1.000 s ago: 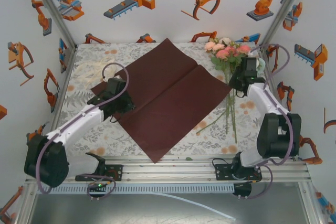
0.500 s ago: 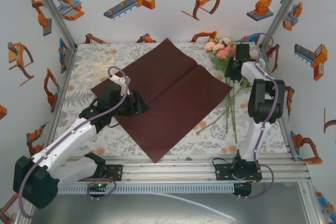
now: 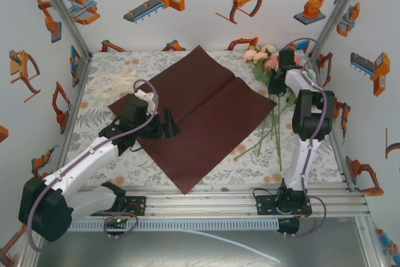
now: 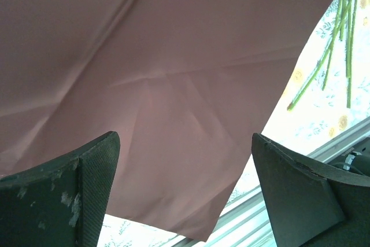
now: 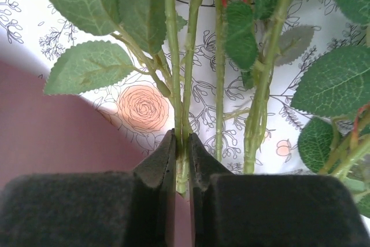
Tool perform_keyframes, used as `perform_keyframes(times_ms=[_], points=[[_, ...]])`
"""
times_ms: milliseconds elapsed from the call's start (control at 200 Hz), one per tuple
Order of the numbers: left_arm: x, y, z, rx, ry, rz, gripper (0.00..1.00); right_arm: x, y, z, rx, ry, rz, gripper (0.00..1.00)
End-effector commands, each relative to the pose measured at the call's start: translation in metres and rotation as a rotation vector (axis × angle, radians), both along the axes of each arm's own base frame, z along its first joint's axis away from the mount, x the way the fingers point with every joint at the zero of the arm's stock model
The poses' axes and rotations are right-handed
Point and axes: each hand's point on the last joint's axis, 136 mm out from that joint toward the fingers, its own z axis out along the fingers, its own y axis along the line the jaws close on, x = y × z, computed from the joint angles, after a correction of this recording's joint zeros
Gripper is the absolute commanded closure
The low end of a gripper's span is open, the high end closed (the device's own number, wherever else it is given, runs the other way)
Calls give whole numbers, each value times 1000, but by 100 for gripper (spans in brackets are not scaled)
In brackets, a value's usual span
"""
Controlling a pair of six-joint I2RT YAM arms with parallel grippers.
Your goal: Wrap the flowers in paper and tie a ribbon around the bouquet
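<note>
Since the earlier frame, the flowers [image 3: 264,58], a bunch of pink, peach and white roses with long thin green stems, have barely shifted. The right arm has folded upright and brought the right end effector [image 3: 278,87] down onto the stems just below the blooms. The bunch lies at the far right corner of the surface [image 3: 100,95], a grey-and-orange floral cloth. Its stems trail toward the near edge, just beside the right corner of the paper [image 3: 206,104].

In the right wrist view, the right end effector [image 5: 182,172] is closed almost completely, pinching one or two stems [image 5: 184,85]. Other stems [image 5: 260,96] stand outside the jaws to the right.

The paper [image 4: 173,56], a large matte burgundy rectangular sheet, lies flat and creased at mid-surface. The left end effector [image 3: 169,123] has slid over the sheet's left corner and spread wide. It hovers empty [image 4: 185,189].

A pale thin tangle beyond the left arm may be the cream ribbon [image 3: 120,83]; it is too faint to confirm.

Step in hand, as judged: gripping one or two flowers to take from the bunch. With so few stems pinched, a slow lift should leave the loose stems behind. The blooms are best set overhanging a corner and the stems laid along the diagonal. Pressing the left end effector down would stop the paper skating.
</note>
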Motion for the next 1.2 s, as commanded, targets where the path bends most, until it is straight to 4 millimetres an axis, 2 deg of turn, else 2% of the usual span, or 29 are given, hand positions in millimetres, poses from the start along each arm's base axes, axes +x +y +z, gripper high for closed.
perform_keyframes(times_ms=[0, 175, 275, 345, 421, 481, 546, 626, 721, 876, 916, 926, 956, 986, 1026, 1116, 1197], points=[[3, 2, 9, 26, -38, -5, 11, 6, -7, 42, -108, -52, 41, 94], [0, 11, 20, 61, -87, 0, 7, 4, -19, 101, -316, -122, 68, 99], [-2, 22, 34, 95, -131, 20, 5, 2, -19, 146, -397, -201, 62, 100], [-3, 31, 43, 120, -157, 45, 5, -1, -9, 181, -417, -272, 69, 100], [-5, 41, 53, 133, -185, 82, 4, -5, 17, 221, -373, -368, 92, 100], [-7, 48, 60, 134, -209, 104, 4, -7, 50, 245, -259, -444, 122, 100], [-9, 54, 67, 128, -232, 131, 3, -6, 87, 263, -97, -502, 143, 100], [-13, 59, 72, 115, -247, 153, 2, -2, 138, 276, 76, -528, 188, 100], [-18, 64, 74, 108, -251, 163, 1, 7, 196, 282, 223, -558, 236, 100], [-25, 64, 72, 87, -233, 161, 0, 25, 293, 275, 319, -594, 343, 100], [-26, 64, 70, 80, -227, 159, 0, 31, 318, 263, 346, -586, 373, 100], [-26, 64, 70, 77, -227, 159, 0, 31, 324, 268, 355, -596, 381, 100], [-27, 64, 69, 72, -222, 161, 0, 37, 341, 254, 368, -585, 397, 100], [-28, 63, 68, 65, -220, 162, 0, 39, 358, 252, 385, -596, 420, 100], [-28, 62, 68, 55, -216, 159, 0, 45, 379, 238, 398, -601, 447, 100], [-30, 60, 64, 43, -205, 154, 0, 60, 407, 214, 409, -640, 459, 100], [-30, 60, 60, 45, -195, 152, 1, 72, 419, 186, 454, -638, 446, 100]])
